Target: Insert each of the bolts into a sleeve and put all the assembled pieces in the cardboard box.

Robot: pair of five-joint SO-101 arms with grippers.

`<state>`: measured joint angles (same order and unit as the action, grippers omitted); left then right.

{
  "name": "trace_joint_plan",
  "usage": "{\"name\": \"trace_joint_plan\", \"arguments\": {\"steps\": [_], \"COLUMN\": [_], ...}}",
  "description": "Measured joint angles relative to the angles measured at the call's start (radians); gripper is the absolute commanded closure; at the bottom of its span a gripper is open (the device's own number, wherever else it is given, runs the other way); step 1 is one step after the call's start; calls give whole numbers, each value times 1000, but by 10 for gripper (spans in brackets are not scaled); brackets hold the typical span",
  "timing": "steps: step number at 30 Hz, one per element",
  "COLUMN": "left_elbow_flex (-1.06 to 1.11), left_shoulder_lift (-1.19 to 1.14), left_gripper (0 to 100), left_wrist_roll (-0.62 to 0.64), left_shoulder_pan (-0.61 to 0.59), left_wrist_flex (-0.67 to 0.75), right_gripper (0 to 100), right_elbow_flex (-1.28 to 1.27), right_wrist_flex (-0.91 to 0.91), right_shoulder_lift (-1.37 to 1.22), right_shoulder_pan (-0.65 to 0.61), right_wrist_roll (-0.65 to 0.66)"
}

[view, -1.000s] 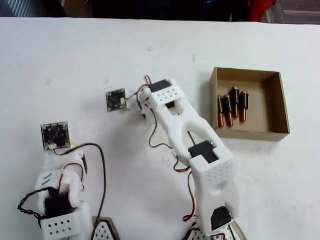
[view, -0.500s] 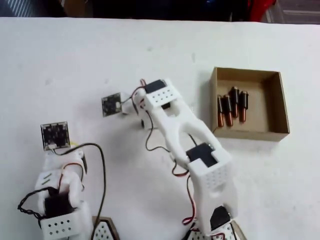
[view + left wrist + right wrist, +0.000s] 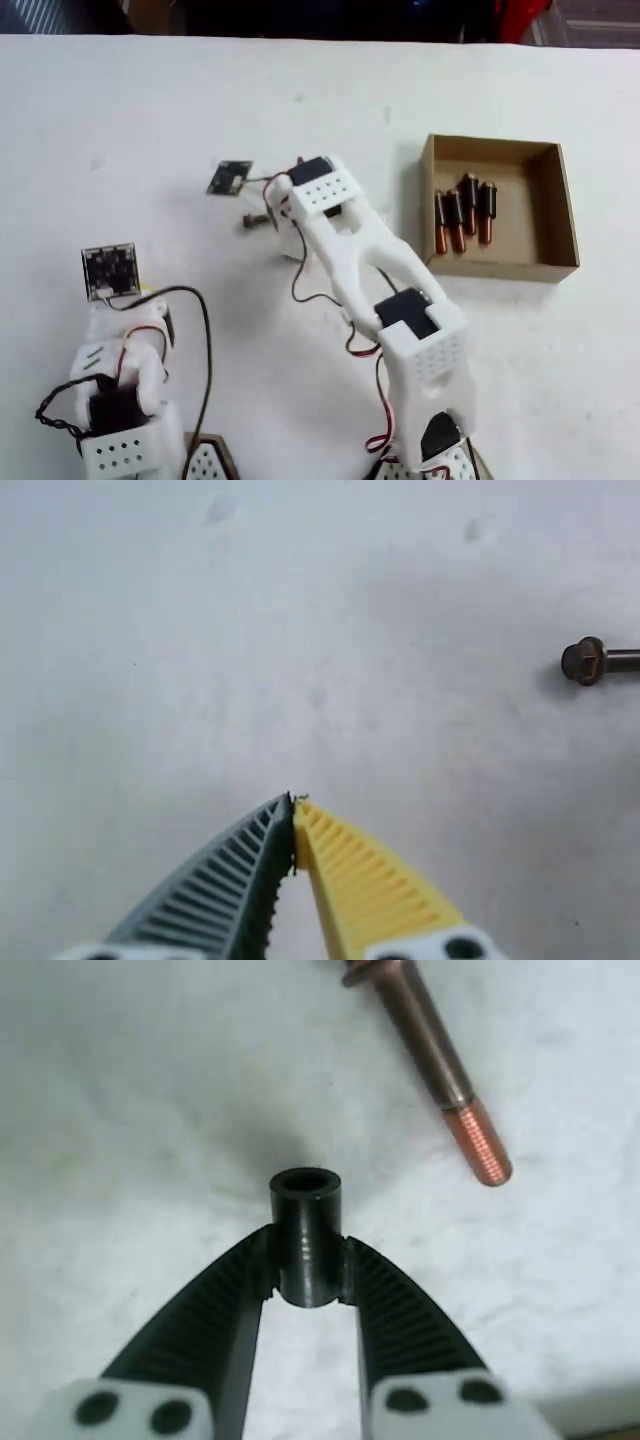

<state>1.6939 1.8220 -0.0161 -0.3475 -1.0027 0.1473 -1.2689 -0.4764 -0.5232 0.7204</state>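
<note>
The right end effector [image 3: 307, 1260] pinches a black sleeve [image 3: 305, 1210] between its 2 fingers. The sleeve's open end shows. A copper bolt [image 3: 430, 1060] lies flat on the white bench [image 3: 120, 1080] near the sleeve, but it does not touch it. The left end effector [image 3: 292, 825] is closed tight and has nothing in it. It sits well apart from the bolt. The cardboard box [image 3: 562, 205] has 4 put-together pieces [image 3: 455, 222] lying side by side inside.
</note>
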Motion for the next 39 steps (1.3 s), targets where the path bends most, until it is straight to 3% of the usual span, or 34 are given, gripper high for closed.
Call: {"name": "trace_joint_plan", "arguments": {"steps": [7, 12, 28, 35, 39], "left_elbow_flex": [0, 0, 0, 0, 0], "left_shoulder_lift": [0, 0, 2, 2, 2], "left_gripper": [980, 980, 980, 980, 980], "left_wrist_roll": [0, 0, 0, 0, 0], "left_shoulder_pan": [0, 0, 0, 0, 0], "left_wrist_flex": [0, 0, 0, 0, 0], "right_gripper": [978, 978, 972, 851, 866], "right_elbow_flex": [0, 0, 8, 11, 11], "right_wrist_flex": [0, 0, 84, 97, 94], "right_shoulder_lift": [0, 0, -95, -117, -117], "right_shoulder_pan": [84, 172, 265, 262, 244], "right_wrist_roll": [-364, -519, -546, -545, -509]}}
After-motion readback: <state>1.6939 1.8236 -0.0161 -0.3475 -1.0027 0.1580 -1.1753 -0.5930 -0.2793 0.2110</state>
